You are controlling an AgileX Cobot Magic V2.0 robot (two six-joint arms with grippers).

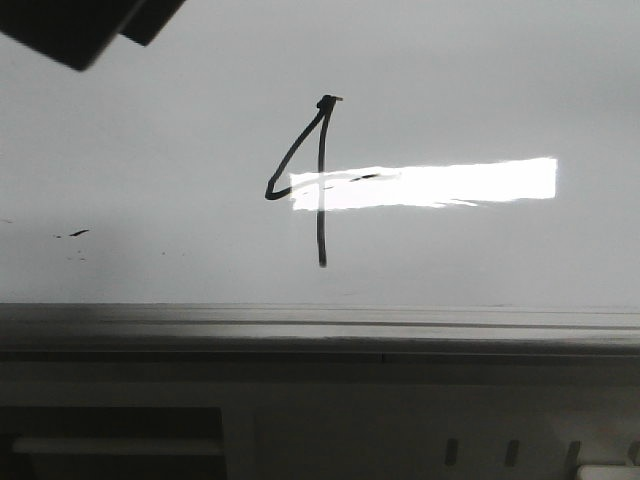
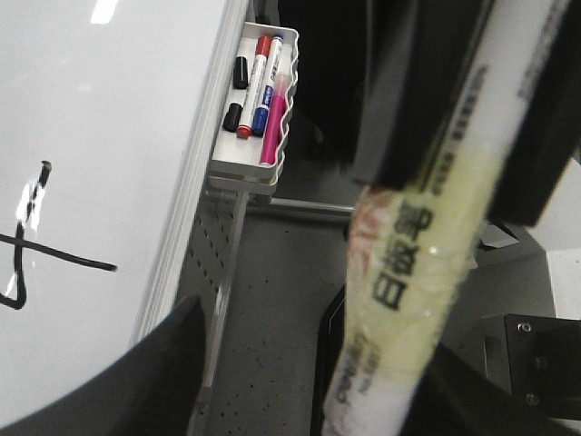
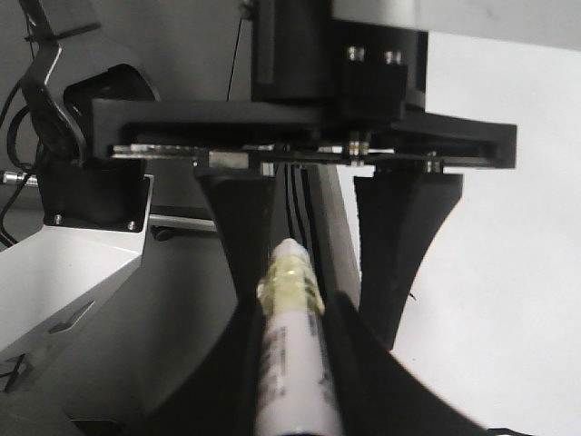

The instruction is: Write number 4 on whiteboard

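My left gripper [image 2: 454, 182] is open around a white taped marker pen [image 2: 408, 300], its barrel running along my fingers. The thin black number 4 [image 2: 27, 236], on the glossy pale whiteboard [image 2: 118, 118], lies off to the pen's side, apart from it. My right gripper [image 3: 313, 300] holds the same pen.

Hand-drawn number 4 [image 1: 318, 175] in black on the whiteboard [image 1: 150, 130]. Black printed Chinese characters, seemingly "白板笔", along the white marker barrel [image 2: 427, 263] in the left wrist view; smaller print beside them too blurred to read.
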